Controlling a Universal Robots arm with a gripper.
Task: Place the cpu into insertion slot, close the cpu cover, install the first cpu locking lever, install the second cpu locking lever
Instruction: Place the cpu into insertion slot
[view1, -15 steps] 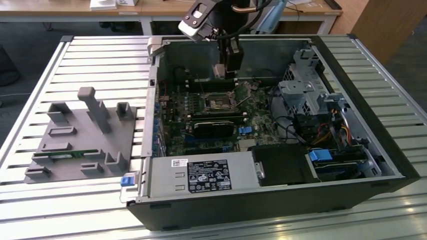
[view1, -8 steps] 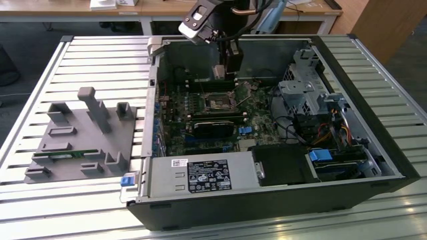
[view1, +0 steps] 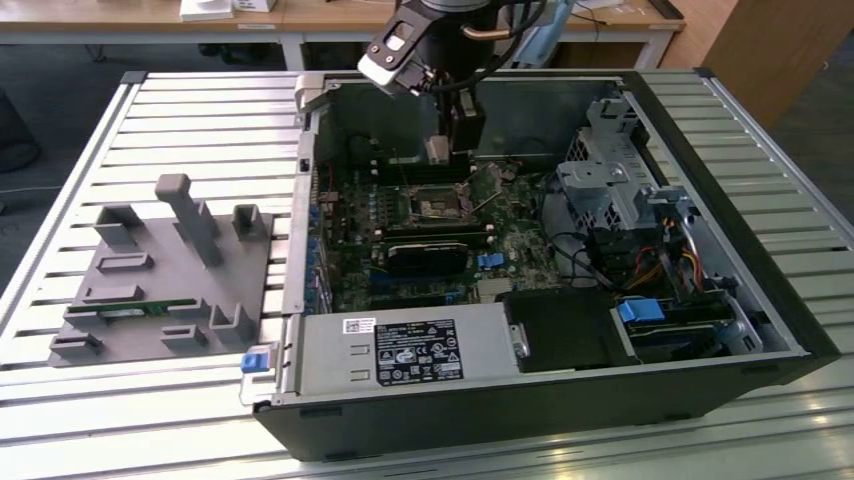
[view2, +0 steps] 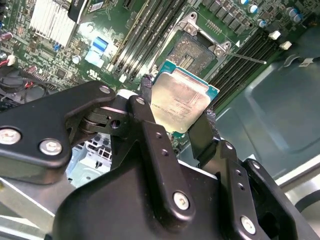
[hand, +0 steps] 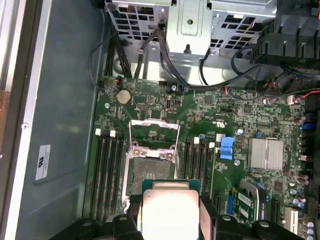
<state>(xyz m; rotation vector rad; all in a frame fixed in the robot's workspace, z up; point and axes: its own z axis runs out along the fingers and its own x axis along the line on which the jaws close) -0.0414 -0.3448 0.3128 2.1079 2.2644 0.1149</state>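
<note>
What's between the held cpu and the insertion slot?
Nothing. In both wrist views the cpu hangs short of the open insertion slot, with the cpu cover swung up beyond it.

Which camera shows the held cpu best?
The second wrist view: the cpu sits close, most of its metal face showing. The first wrist view crops it; the exterior view shows a tiny pale patch.
</note>
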